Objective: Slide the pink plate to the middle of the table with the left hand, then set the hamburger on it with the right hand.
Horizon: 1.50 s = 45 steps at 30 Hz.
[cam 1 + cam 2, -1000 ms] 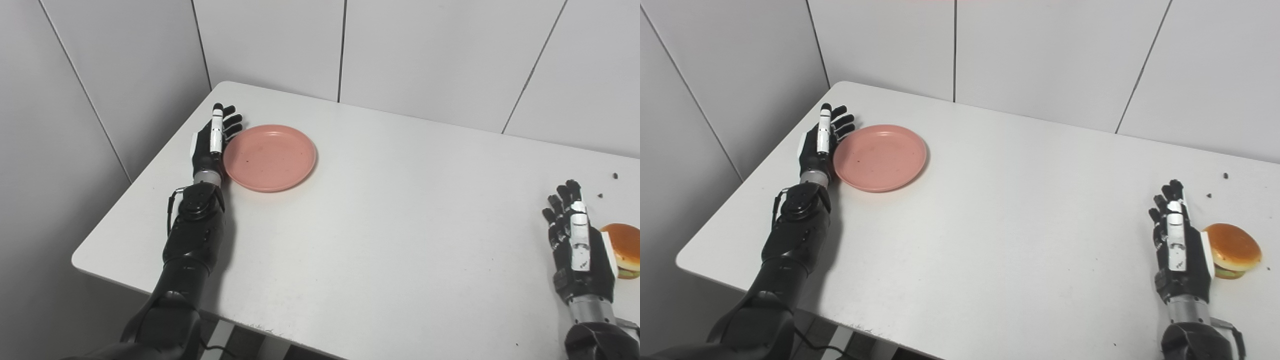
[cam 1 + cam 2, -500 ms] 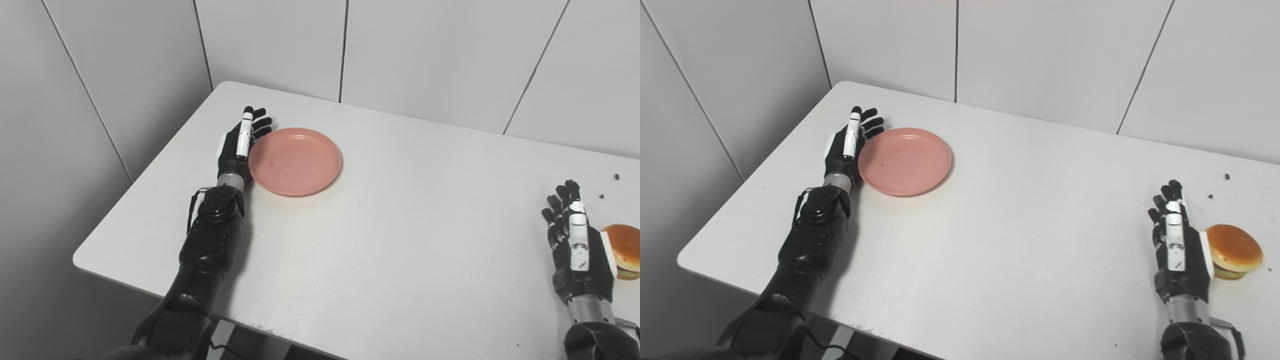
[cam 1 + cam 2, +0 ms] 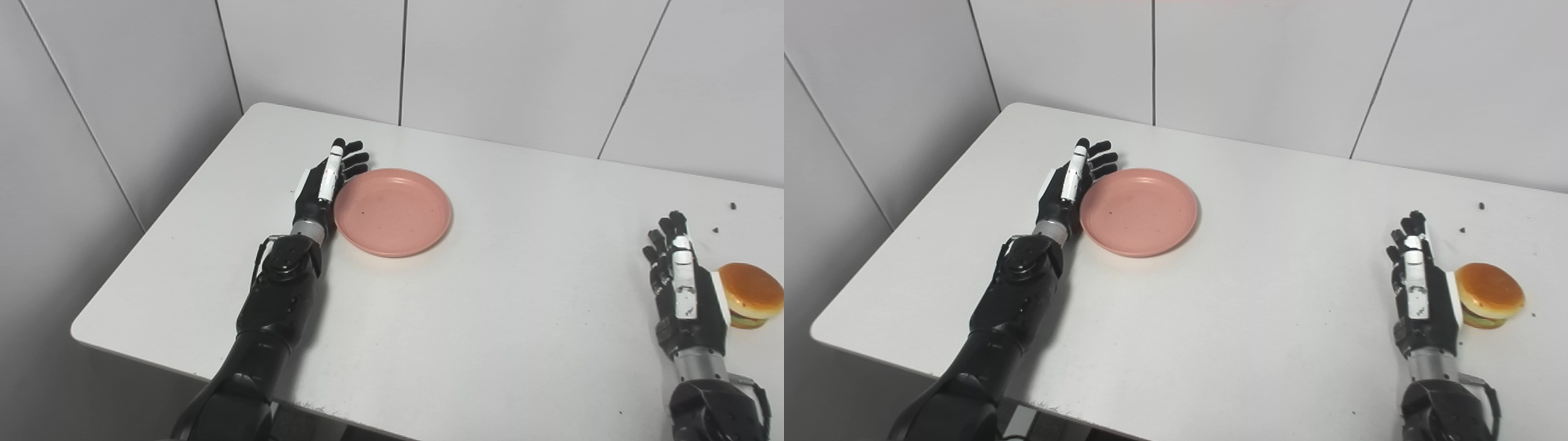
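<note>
- Now the left hand (image 3: 321, 187), fingers spread, touches the pink plate (image 3: 392, 212) at its 9 o'clock rim; tabletop (image 3: 465, 318) middle lies toward 3
- Right hand (image 3: 686, 294), also spread and empty, waits beside the hamburger (image 3: 751, 294)

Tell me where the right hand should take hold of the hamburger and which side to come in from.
Grip the hamburger across the sides of its round bun, coming from its left, probably a little from above. It sits flat on the table with the open right hand right beside that side, and nothing crowds it.
</note>
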Each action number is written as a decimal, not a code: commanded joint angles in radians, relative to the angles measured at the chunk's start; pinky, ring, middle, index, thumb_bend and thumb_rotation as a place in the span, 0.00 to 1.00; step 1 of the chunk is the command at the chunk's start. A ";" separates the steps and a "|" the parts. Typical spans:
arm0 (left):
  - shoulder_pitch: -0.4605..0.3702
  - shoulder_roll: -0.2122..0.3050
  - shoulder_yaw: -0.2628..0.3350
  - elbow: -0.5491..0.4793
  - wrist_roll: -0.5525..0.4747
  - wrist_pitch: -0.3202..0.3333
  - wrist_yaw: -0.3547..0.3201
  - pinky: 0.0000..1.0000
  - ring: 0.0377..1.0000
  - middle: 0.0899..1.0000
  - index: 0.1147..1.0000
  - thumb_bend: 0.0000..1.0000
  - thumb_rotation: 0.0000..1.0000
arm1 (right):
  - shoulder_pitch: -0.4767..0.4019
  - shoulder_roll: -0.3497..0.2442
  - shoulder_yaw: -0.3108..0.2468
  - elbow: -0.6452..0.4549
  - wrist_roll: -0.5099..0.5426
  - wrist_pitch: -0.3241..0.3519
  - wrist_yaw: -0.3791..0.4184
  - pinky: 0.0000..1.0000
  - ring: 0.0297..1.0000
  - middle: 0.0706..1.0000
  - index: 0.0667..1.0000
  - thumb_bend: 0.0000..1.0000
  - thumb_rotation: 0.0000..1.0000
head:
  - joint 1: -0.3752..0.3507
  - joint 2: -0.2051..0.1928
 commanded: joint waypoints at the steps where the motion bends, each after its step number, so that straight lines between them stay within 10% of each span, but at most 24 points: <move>1: -0.018 -0.004 -0.011 -0.023 0.010 0.024 -0.020 0.75 0.79 0.76 0.73 0.49 1.00 | 0.003 0.019 0.011 -0.011 -0.008 0.004 -0.012 1.00 0.98 0.99 1.00 0.65 0.88 | -0.018 0.004; 29: 0.096 -0.105 -0.130 -0.203 0.031 0.131 -0.112 0.77 0.80 0.77 0.74 0.46 1.00 | 0.000 0.071 0.063 -0.051 -0.077 0.026 -0.060 0.98 0.97 0.98 0.99 0.56 0.94 | -0.315 0.055; 45: 0.120 -0.141 -0.206 -0.207 0.078 0.113 -0.143 0.80 0.80 0.78 0.75 0.49 1.00 | -0.005 0.077 0.059 -0.049 -0.064 0.023 -0.052 0.97 0.97 0.99 1.00 0.52 0.94 | -0.322 0.066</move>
